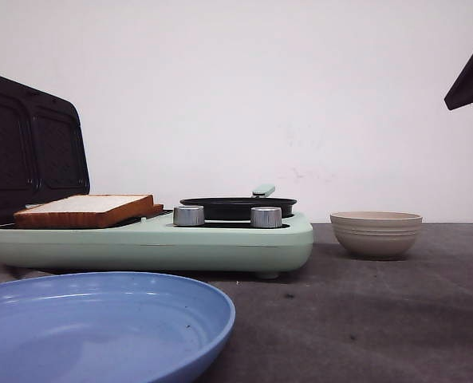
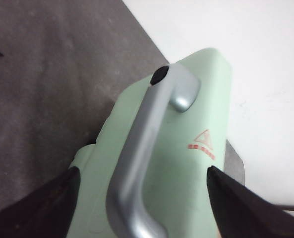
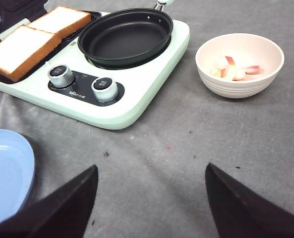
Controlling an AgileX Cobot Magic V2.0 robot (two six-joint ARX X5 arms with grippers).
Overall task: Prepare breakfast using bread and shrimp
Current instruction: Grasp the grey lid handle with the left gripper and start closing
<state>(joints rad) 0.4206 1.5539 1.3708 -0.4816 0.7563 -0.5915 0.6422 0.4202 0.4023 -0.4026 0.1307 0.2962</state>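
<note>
Bread (image 3: 32, 34): two slices lie side by side on the open grill plate of the breakfast maker (image 3: 137, 94), well ahead of the right gripper (image 3: 151, 198). Shrimp (image 3: 236, 69): pink pieces in the bowl (image 3: 236, 87), ahead of that gripper; frying pan (image 3: 124, 37) empty. Judgement: bread loaded, shrimp not yet cooked, lid not yet closed, blue plate (image 3: 5, 168) bare. Right gripper wide open, holding nothing, above the mat. Left gripper (image 2: 142, 208) open, fingers straddling the lid handle (image 2: 137, 158); contact not discernible.
</note>
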